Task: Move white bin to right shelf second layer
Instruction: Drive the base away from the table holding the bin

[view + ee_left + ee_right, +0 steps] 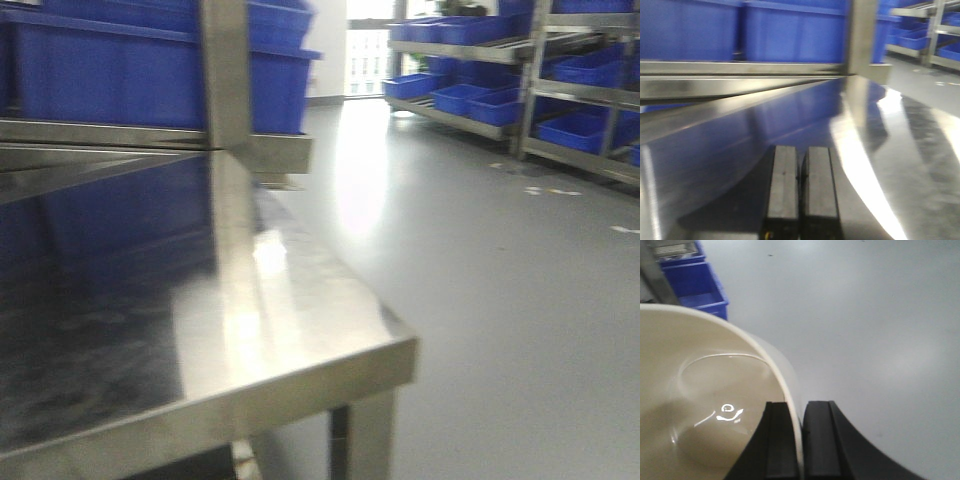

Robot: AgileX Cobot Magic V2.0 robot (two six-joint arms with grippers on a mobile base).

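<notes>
In the right wrist view the white bin (pixel 700 390) fills the lower left, glossy cream inside, hanging above the grey floor. My right gripper (pixel 801 412) is shut on its rim, one black finger inside the wall and one outside. In the left wrist view my left gripper (pixel 800 167) is shut with nothing in it, its two pads pressed together just above the mirror-like steel tabletop (pixel 890 150). Far right in the front view stands a steel rack with a roller level (pixel 520 45); whether this is the right shelf second layer I cannot tell.
Blue crates (pixel 150 70) sit on a steel ledge behind the tabletop (pixel 300 340), and a steel upright post (pixel 228 70) rises from it. More blue crates (pixel 470 95) fill the far racks. A blue crate (pixel 692 282) lies on a steel rack near the bin.
</notes>
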